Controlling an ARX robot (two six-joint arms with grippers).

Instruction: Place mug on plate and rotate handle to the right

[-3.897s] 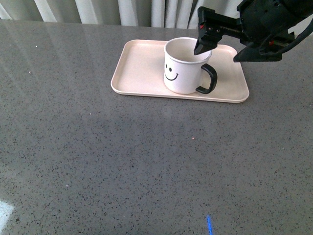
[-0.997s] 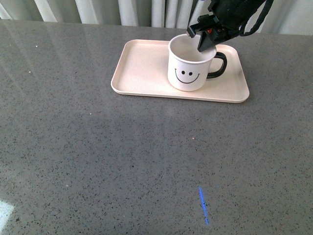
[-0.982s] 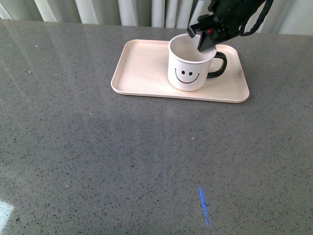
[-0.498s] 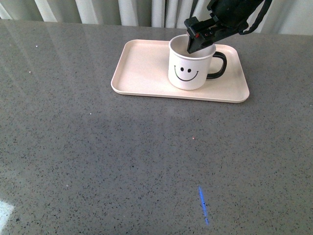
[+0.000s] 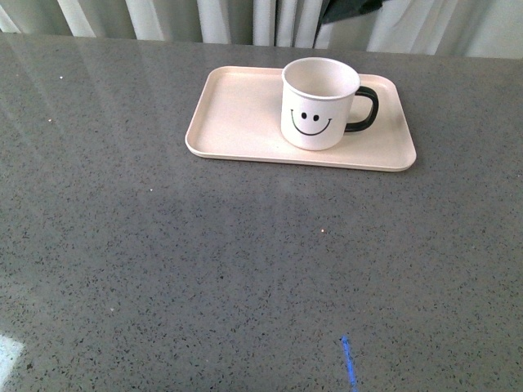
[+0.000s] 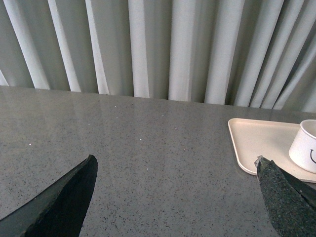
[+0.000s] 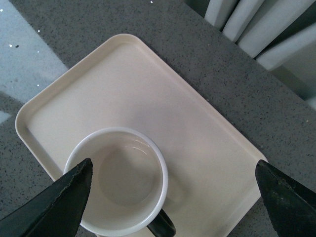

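The cream mug [image 5: 319, 104] with a black smiley face stands upright on the pale pink-beige plate [image 5: 237, 114], on its right half. Its black handle [image 5: 364, 110] points to the right. In the right wrist view the mug [image 7: 118, 180] is seen from above with the handle [image 7: 162, 227] at its edge, and the plate [image 7: 187, 128] lies under it. My right gripper [image 7: 173, 180] hangs open high above the mug, touching nothing; only a dark bit of that arm [image 5: 350, 8] shows at the top of the front view. My left gripper [image 6: 175, 170] is open over bare table, left of the plate [image 6: 256, 143].
The grey speckled table [image 5: 204, 269] stretches wide around the plate. Pale curtains [image 5: 204, 18] hang behind its far edge. A small blue mark [image 5: 349, 371] lies near the front edge.
My right gripper let go of the mug's rim and rose up and away, nearly out of the front view. Over the earlier frames the handle swung from front right to the right.
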